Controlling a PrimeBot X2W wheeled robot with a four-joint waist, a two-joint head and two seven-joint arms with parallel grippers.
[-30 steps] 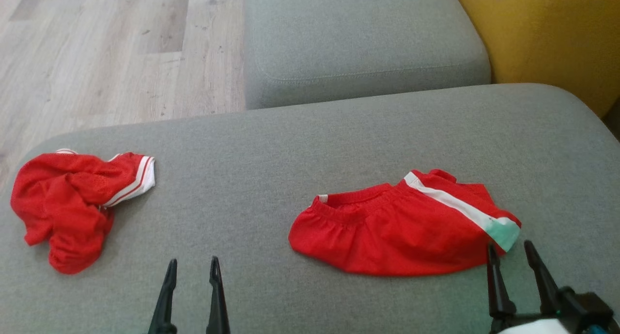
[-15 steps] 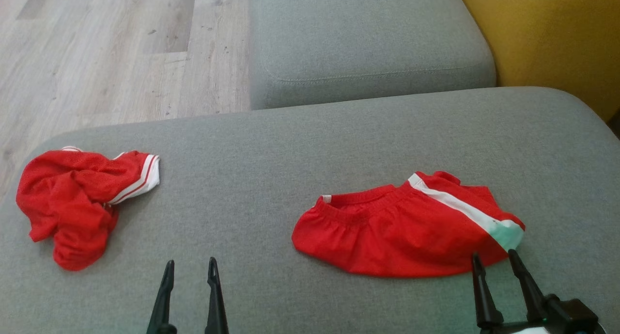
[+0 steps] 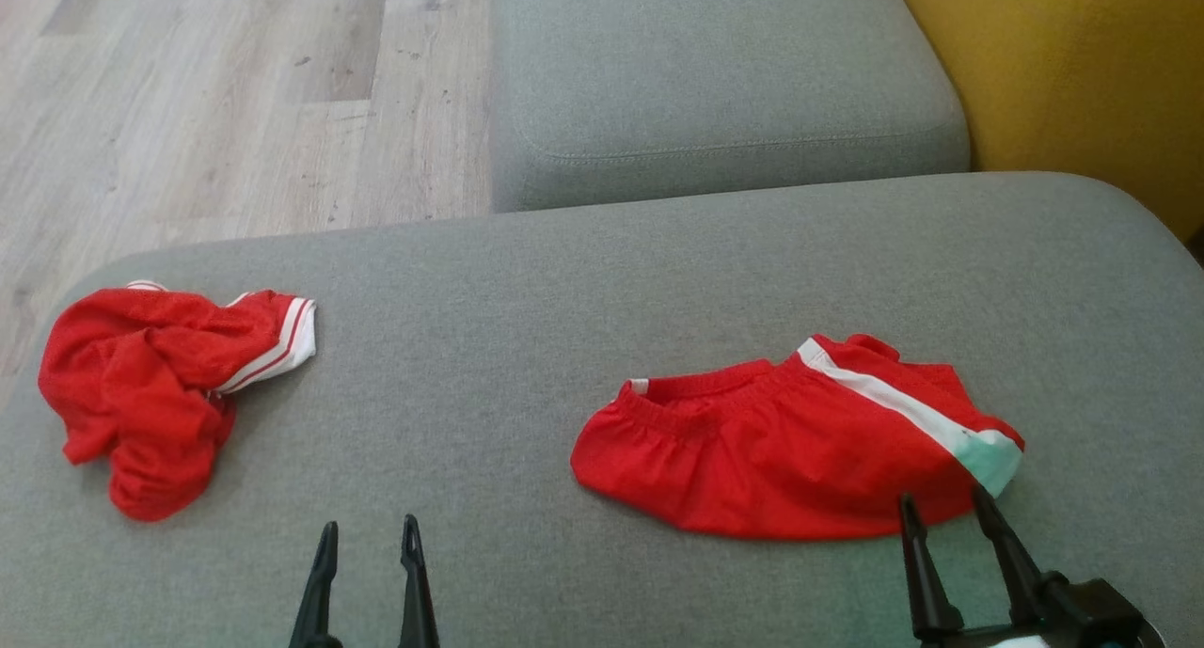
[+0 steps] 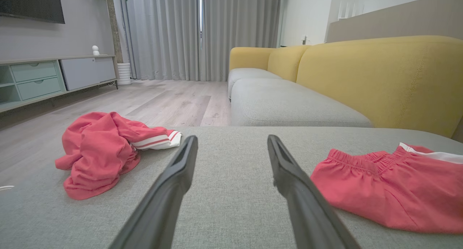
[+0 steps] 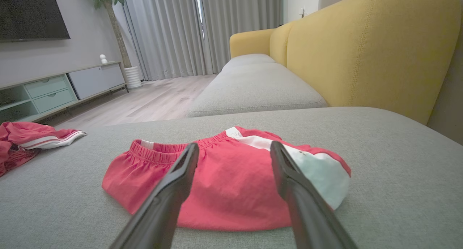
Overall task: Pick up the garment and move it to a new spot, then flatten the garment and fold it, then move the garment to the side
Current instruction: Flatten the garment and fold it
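Two red garments lie on the grey cushion (image 3: pixel 489 347). A crumpled red garment with white-striped trim (image 3: pixel 141 394) (image 4: pixel 97 147) (image 5: pixel 21 137) is at the far left. Red shorts with an elastic waistband and a white side stripe (image 3: pixel 781 450) (image 4: pixel 390 191) (image 5: pixel 231 184) lie loosely bunched at the right. My left gripper (image 3: pixel 369 526) (image 4: pixel 232 138) is open over bare cushion between the two, holding nothing. At the shorts' near right edge, just short of the fabric, my right gripper (image 3: pixel 943 497) (image 5: pixel 235 145) is also open and empty.
A second grey seat cushion (image 3: pixel 715 74) lies beyond, with a yellow sofa back (image 3: pixel 1082 74) along the right. Wooden floor (image 3: pixel 207 102) lies past the cushion's left and far edges. A TV cabinet (image 4: pixel 43 79) and curtains (image 4: pixel 181 32) stand far off.
My right gripper has drawn back toward me and a little left, off the shorts' pale corner. The head camera shifted slightly. The garments and left gripper stay put.
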